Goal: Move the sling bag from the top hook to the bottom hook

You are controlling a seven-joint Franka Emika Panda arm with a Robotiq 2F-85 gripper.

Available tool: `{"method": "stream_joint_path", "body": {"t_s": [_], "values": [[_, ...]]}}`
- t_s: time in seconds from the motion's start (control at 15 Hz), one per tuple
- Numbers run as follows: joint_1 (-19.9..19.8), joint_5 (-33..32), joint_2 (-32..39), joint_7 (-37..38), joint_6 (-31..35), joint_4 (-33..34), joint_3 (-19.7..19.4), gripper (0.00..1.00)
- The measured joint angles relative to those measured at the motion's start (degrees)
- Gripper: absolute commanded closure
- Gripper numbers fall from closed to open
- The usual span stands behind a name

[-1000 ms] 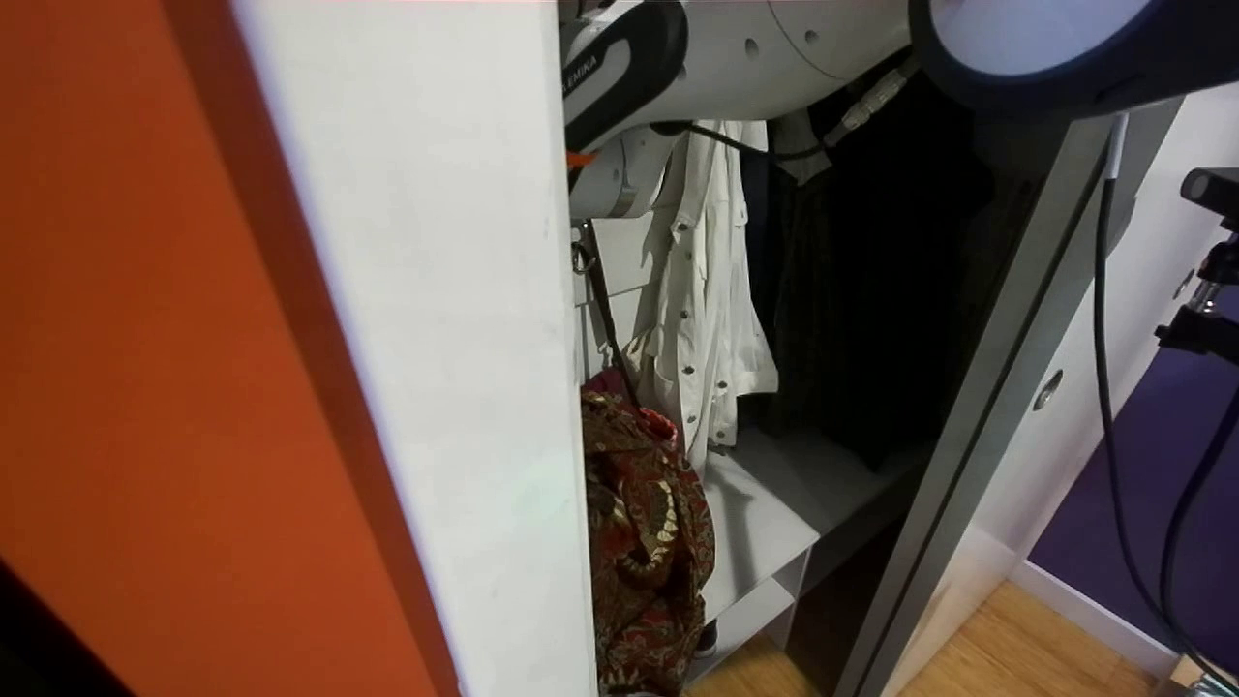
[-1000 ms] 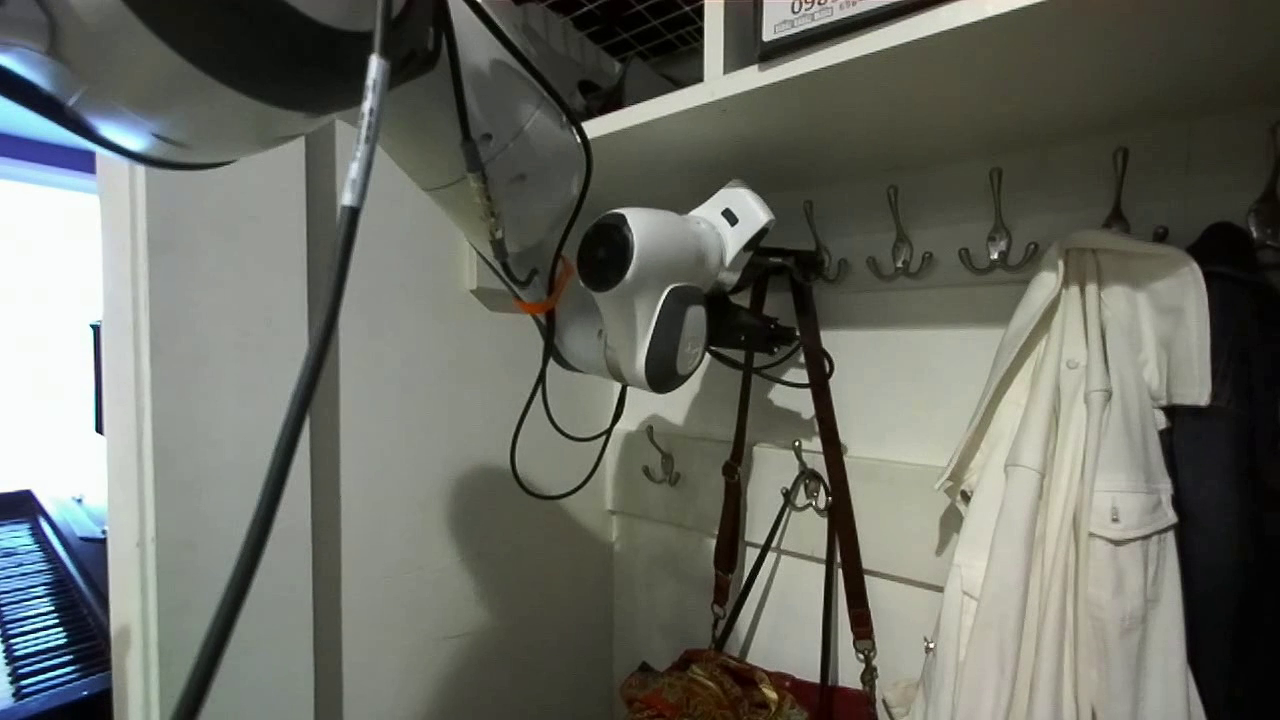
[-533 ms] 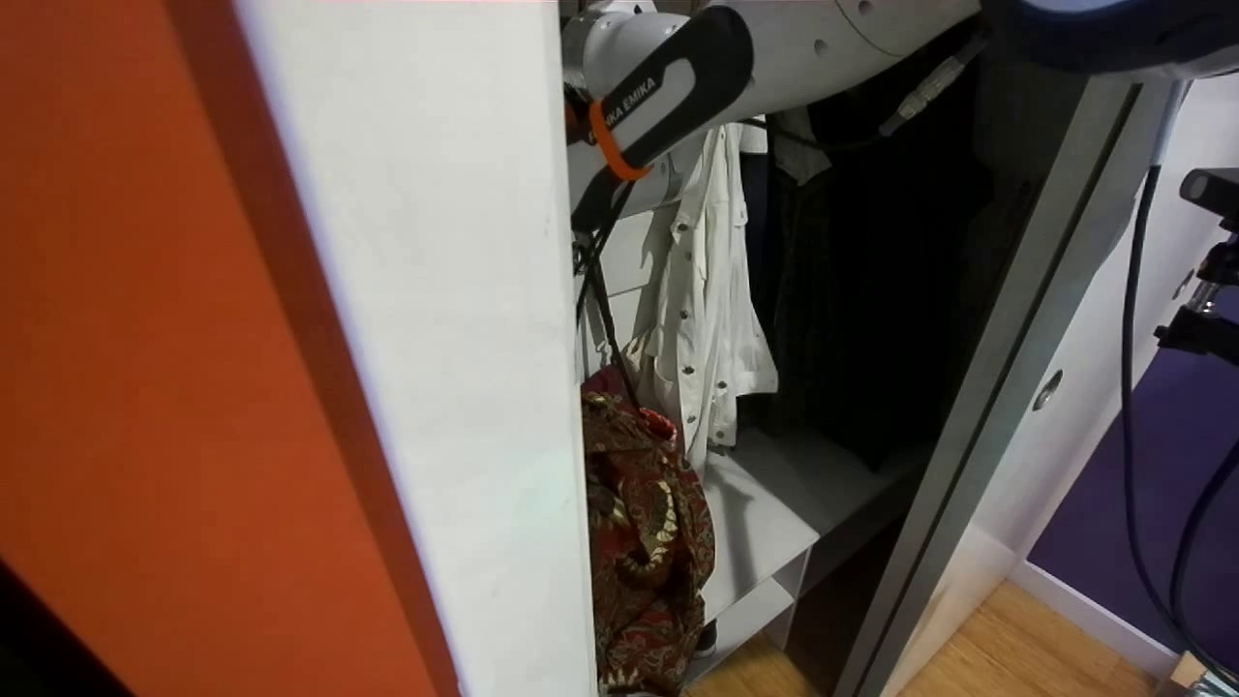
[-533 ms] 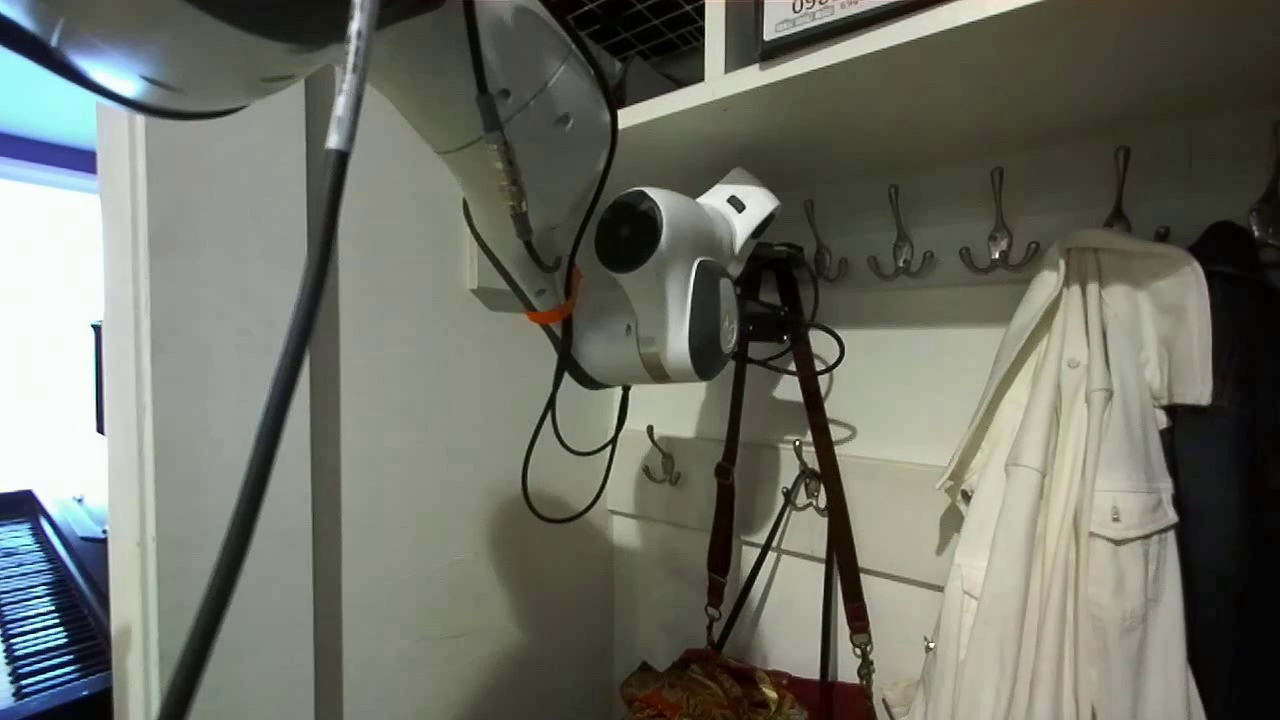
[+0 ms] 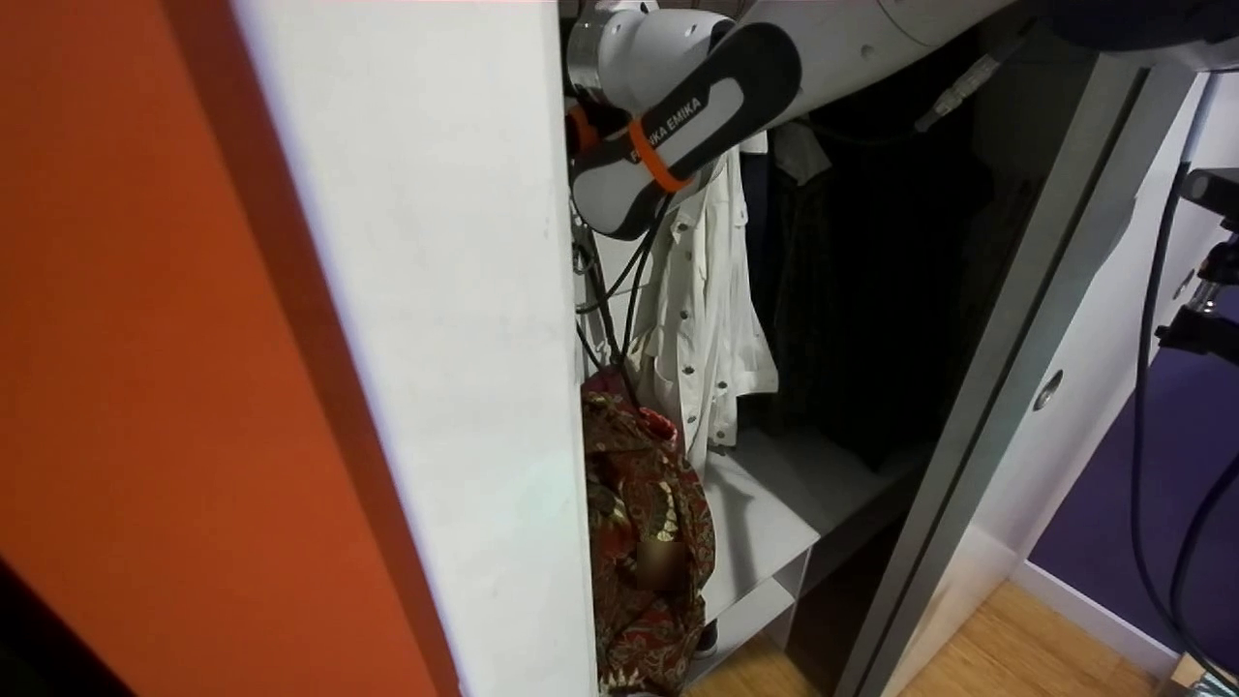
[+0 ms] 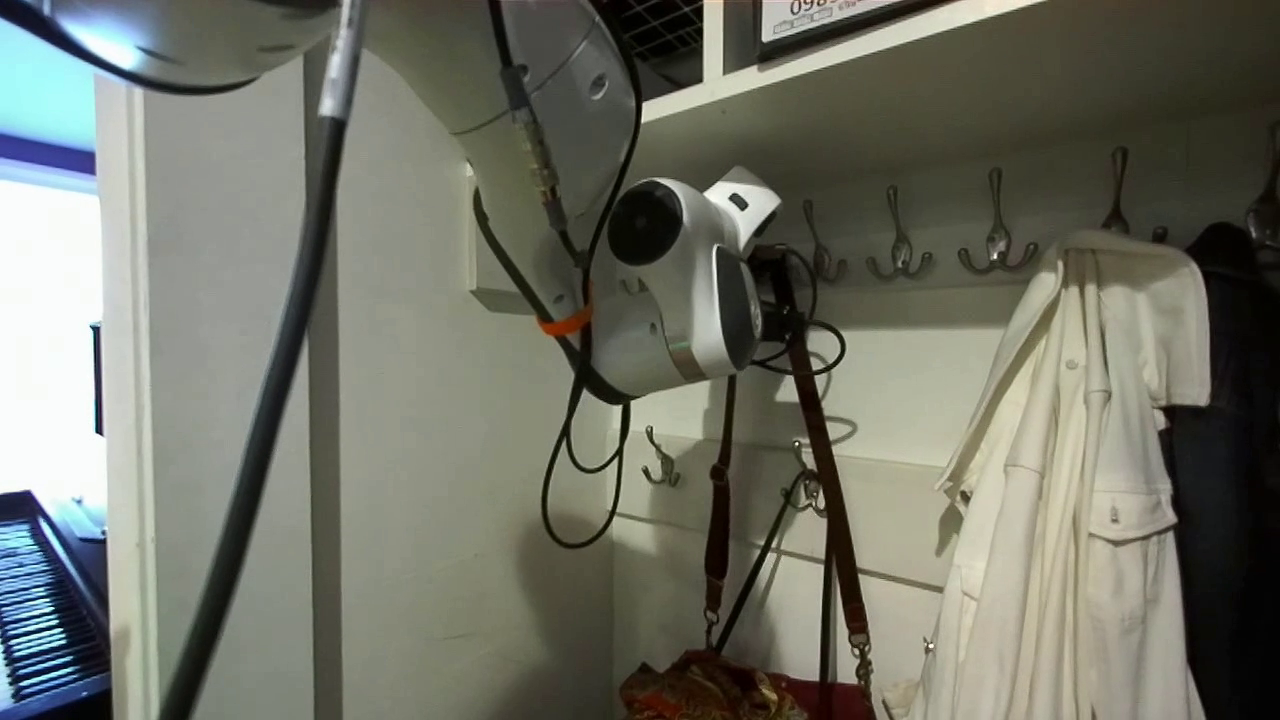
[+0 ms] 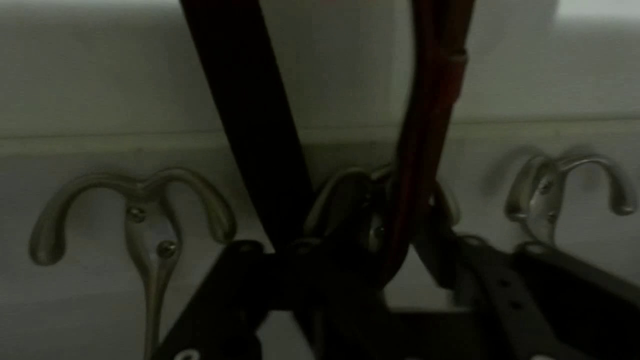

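Observation:
The sling bag [image 6: 705, 688] is red-gold patterned cloth and also shows in an exterior view [image 5: 644, 465]. Its brown strap [image 6: 828, 480] runs up to a top hook [image 7: 346, 172], which the arm hides in the exterior views. In the dark wrist view, the strap's red edge [image 7: 430, 100] passes between the fingers of my gripper [image 7: 387, 227]. A pale gap shows below it; whether the fingers press on the strap is too dark to tell. My gripper [image 6: 783, 322] is mostly hidden behind the wrist. Bottom hooks show at the left [image 6: 660, 465] and middle [image 6: 808, 488].
The middle bottom hook holds a thin black strap [image 6: 765, 570]. Other top hooks [image 6: 900, 245] continue rightward. A white jacket [image 6: 1080, 450] and dark clothes [image 6: 1230, 480] hang at the right. A shelf [image 6: 900, 110] runs above. A white panel [image 5: 416, 339] blocks part of an exterior view.
The arm and wrist have moved right and turned a little in an exterior view. The strap's left side has shifted slightly left. The bag still hangs in about the same place.

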Motion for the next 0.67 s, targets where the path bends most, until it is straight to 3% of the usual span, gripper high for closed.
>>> {"method": "stream_joint_path", "body": {"t_s": [0.07,0.67], "values": [[-0.2,-0.1,-0.3,0.3,-0.8,0.0,0.2,0.32],[-2.0,-2.7,-3.9,4.2,-10.0,-1.2,2.1,0.32]]}}
